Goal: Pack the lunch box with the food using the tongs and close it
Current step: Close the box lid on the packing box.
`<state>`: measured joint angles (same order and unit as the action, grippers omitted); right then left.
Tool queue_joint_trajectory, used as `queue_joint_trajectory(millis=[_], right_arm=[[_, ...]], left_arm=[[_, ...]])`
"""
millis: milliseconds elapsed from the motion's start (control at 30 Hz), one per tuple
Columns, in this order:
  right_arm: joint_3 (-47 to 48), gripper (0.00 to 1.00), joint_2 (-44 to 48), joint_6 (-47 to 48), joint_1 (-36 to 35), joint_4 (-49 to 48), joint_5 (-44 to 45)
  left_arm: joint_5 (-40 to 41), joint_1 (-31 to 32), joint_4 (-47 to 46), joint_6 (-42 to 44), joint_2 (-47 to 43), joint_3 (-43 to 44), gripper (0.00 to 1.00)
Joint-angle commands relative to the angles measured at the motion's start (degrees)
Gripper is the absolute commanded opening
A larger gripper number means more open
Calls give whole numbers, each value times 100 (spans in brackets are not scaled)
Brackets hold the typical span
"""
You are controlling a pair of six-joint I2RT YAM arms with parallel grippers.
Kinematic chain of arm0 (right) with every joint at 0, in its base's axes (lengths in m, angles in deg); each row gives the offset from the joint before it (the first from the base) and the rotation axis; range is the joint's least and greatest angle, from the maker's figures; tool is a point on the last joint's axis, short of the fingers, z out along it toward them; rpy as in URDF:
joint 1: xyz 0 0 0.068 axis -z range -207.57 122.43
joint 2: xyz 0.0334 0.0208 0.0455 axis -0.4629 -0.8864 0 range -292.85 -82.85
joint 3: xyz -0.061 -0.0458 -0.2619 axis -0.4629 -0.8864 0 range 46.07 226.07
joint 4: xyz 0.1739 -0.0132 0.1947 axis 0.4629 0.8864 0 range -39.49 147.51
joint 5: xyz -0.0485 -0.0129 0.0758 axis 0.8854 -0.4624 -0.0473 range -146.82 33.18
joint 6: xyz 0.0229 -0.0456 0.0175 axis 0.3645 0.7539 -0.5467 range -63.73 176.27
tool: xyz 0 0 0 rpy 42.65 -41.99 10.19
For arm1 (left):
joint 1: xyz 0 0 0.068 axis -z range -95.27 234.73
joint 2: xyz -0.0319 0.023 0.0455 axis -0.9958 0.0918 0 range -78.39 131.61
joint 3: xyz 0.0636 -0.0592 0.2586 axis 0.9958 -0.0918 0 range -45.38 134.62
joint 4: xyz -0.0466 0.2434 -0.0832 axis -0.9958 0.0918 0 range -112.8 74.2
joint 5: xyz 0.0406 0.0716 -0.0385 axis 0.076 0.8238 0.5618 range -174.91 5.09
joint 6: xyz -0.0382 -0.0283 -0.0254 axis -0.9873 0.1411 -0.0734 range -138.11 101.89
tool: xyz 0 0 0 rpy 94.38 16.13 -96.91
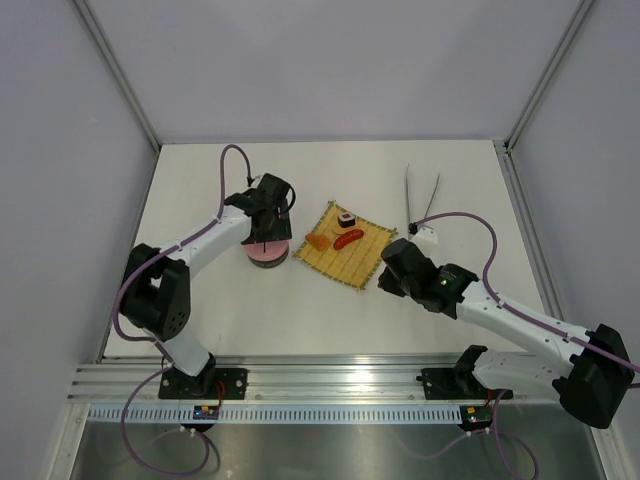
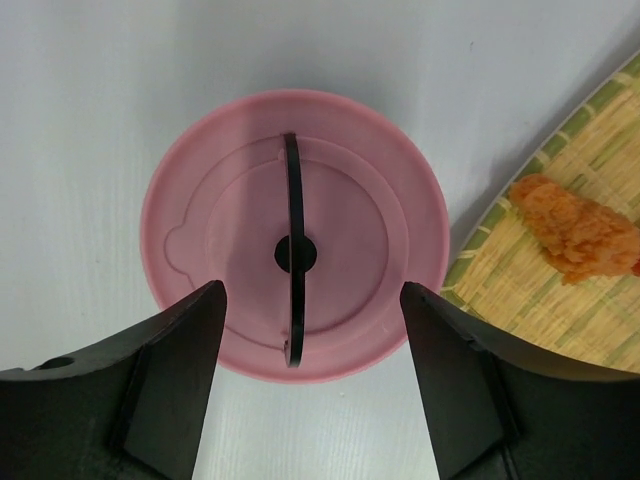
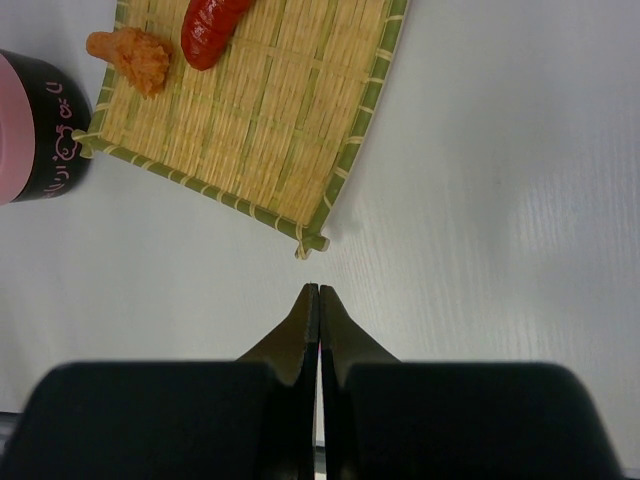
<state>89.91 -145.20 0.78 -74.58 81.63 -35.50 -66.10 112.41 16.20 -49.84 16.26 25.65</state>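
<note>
The lunch box (image 1: pixel 268 256) stands left of the mat with its pink lid (image 2: pixel 220 230) on it and the lid's thin black handle (image 2: pixel 293 200) upright. My left gripper (image 2: pixel 312 296) hovers over the lid, open, its fingers on either side of the handle and touching nothing. In the top view the left gripper (image 1: pixel 266 236) is directly above the box. Food lies on the mat: a sushi roll (image 1: pixel 346 217), an orange chunk (image 3: pixel 130 57) and a red sausage (image 3: pixel 208 24). The tongs (image 1: pixel 420 195) lie at the far right. My right gripper (image 3: pixel 318 291) is shut and empty, just off the mat's near corner.
The yellow bamboo mat (image 1: pixel 358 262) lies tilted at the table's middle. The box's dark wall (image 3: pixel 50 140) shows at the left of the right wrist view. Grey walls enclose the table on three sides, and a metal rail (image 1: pixel 330 375) runs along the near edge.
</note>
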Motion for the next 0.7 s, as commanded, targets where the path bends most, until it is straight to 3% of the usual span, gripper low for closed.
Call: queue_joint_trajectory(millis=[0, 167, 533, 667], right_arm=[[204, 0, 12, 73, 42, -132, 12], [204, 0, 21, 73, 42, -88, -5], [205, 0, 38, 73, 42, -141, -31], [213, 0, 21, 90, 42, -158, -32]], left_arm=[[-114, -26, -69, -378, 430, -45, 78], [26, -9, 134, -572, 581, 26, 80], [703, -8, -130, -475, -570, -168, 82], [677, 0, -69, -466, -360, -159, 81]])
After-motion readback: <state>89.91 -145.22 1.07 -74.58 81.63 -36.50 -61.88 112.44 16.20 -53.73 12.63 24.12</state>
